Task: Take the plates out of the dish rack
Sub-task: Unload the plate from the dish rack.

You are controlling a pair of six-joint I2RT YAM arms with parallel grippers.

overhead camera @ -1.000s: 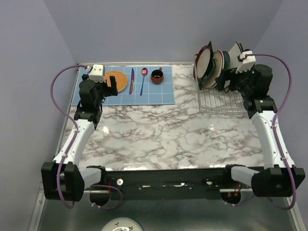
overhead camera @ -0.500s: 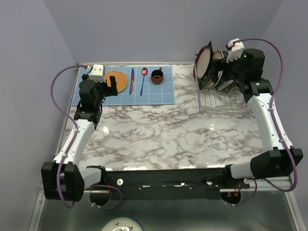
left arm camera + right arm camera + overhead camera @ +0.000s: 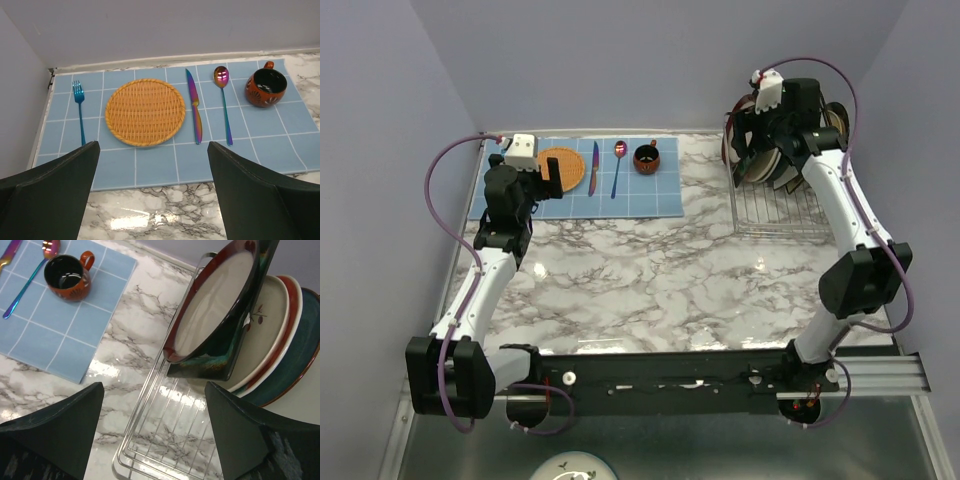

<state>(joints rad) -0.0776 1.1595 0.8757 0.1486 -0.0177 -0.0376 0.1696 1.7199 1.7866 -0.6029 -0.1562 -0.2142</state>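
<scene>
The right claw (image 3: 154,385) is hovering wide open and gripping nothing over the rack (image 3: 161,442) at the counter's (image 3: 650,270) 2 o'clock corner, where the plates (image 3: 220,315) are standing on edge at its 12 o'clock end, while the left claw (image 3: 152,145) is hanging fully open and empty above the placemat (image 3: 260,150) at 10 o'clock.

One rack (image 3: 165,440), at the lower middle of the right wrist view. It holds at least four plates (image 3: 215,315), upper right there; they overlap, so there may be five or six. One flowered plate (image 3: 575,467) lies at the bottom edge of the top view. On the tabletop's upper left: one blue placemat (image 3: 150,170), one woven mat (image 3: 145,112), one fork (image 3: 79,102), one knife (image 3: 195,107), one spoon (image 3: 223,100) and one cup (image 3: 265,87).
</scene>
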